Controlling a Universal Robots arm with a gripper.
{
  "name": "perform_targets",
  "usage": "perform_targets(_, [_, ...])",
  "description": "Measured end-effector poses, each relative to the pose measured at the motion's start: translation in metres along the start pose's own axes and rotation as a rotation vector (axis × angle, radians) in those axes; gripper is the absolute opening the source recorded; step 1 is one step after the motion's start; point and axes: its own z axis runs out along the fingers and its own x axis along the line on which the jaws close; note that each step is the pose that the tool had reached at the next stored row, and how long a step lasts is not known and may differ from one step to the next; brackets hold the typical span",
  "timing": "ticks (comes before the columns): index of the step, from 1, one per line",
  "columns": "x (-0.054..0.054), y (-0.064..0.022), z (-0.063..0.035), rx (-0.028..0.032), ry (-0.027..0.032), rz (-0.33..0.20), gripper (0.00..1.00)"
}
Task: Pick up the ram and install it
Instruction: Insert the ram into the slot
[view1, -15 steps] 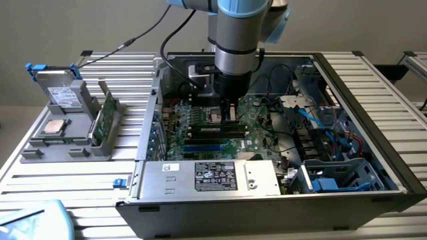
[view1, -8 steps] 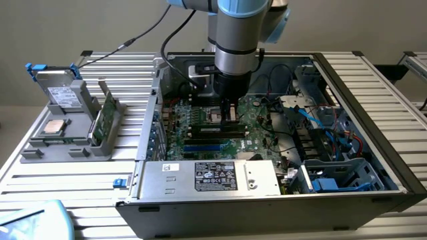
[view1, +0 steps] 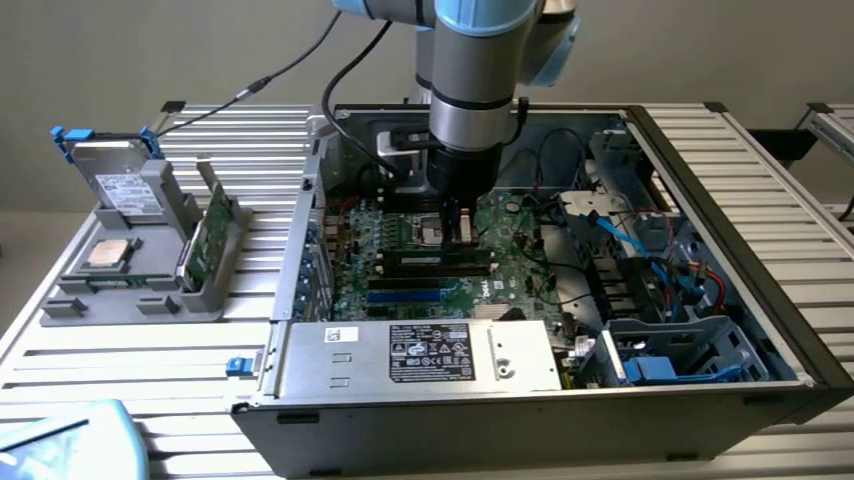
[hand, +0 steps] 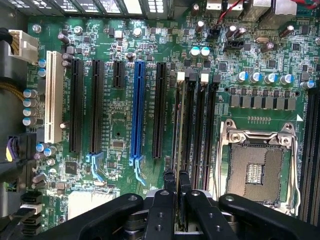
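Black two-finger hand (hand: 176, 184) low inside open grey computer case (view1: 534, 430), pinched narrow on long thin green ram stick (hand: 176, 125), held edge-on over black memory slots (hand: 210, 130). Risk: stick off slot line, so pressing bends board or jams latches.

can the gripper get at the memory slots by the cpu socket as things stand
Probably yes: the case is open, the gripper, shut on the ram, hangs right over the memory slots beside the cpu socket, and no cable crosses them.
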Motion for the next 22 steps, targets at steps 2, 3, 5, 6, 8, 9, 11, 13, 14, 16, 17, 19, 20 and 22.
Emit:
perform_targets(2, [-0.0001, 0.0000, 0.0003, 0.0001, 0.0009, 0.000, 0.14])
perform_targets(3, [-0.0001, 0.0000, 0.0004, 0.0001, 0.0016, 0.000, 0.14])
perform_targets(5, [-0.0002, 0.0000, 0.0008, 0.0000, 0.0033, 0.000, 0.14])
perform_targets(6, [-0.0002, 0.0000, 0.0009, -0.0001, 0.0043, 0.000, 0.14])
perform_targets(8, [-0.0002, 0.0000, 0.0009, -0.0002, 0.0056, 0.000, 0.14])
perform_targets(9, [-0.0002, 0.0000, 0.0010, -0.0001, 0.0057, -0.001, 0.14])
perform_targets(11, [-0.0005, 0.0000, 0.0011, 0.0000, 0.0056, -0.002, 0.14])
perform_targets(13, [-0.0007, 0.0001, 0.0011, 0.0000, 0.0058, -0.003, 0.14])
perform_targets(14, [-0.0008, 0.0001, 0.0010, 0.0000, 0.0059, -0.003, 0.14])
perform_targets(16, [-0.0012, 0.0004, 0.0013, 0.0001, 0.0059, -0.005, 0.14])
perform_targets(17, [-0.0014, 0.0005, 0.0018, 0.0002, 0.0060, -0.007, 0.14])
perform_targets(19, [-0.0015, 0.0005, 0.0021, 0.0001, 0.0061, -0.007, 0.14])
perform_targets(20, [-0.0015, 0.0005, 0.0024, 0.0002, 0.0060, -0.007, 0.14])
perform_targets(22, [-0.0016, 0.0005, 0.0027, 0.0002, 0.0060, -0.008, 0.14])
